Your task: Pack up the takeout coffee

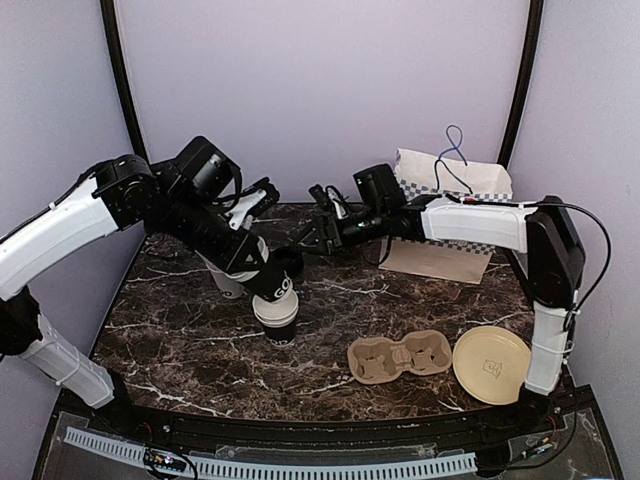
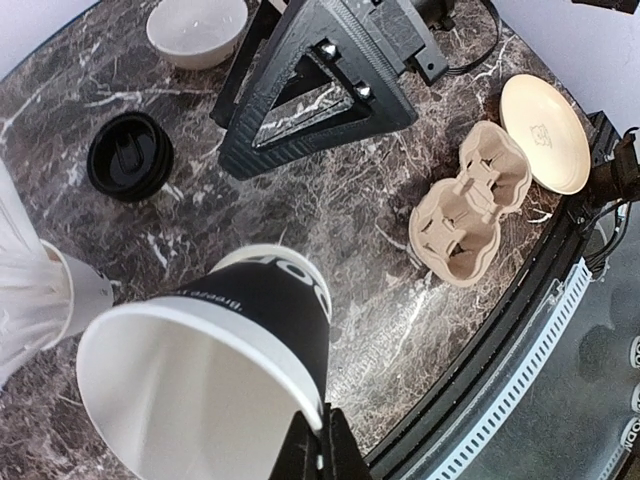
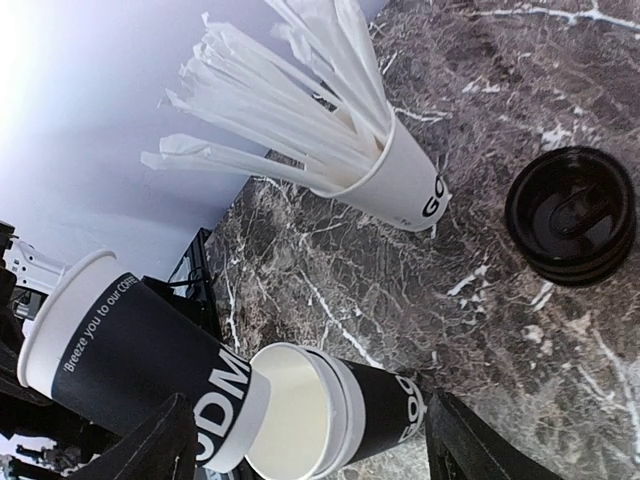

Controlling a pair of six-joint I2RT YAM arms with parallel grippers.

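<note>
A black paper cup (image 2: 250, 320), white inside, hangs tilted with my left gripper (image 2: 322, 452) shut on its rim. In the top view this held cup (image 1: 268, 286) sits just above a short stack of nested black cups (image 1: 279, 330) standing on the marble. The right wrist view shows the held cup (image 3: 130, 365) tipped over the stack's open white mouth (image 3: 345, 415). My right gripper (image 3: 315, 450) is open, its fingers framing the stack from a distance; in the top view it (image 1: 318, 232) hovers behind the cups. A black lid (image 3: 570, 215) lies flat nearby.
A white cup of white sticks (image 3: 400, 185) stands by the left arm. A tan cup carrier (image 1: 400, 357) and a tan round disc (image 1: 491, 364) lie front right. A paper bag (image 1: 450, 215) lies at the back right. A white bowl (image 2: 197, 28) sits behind.
</note>
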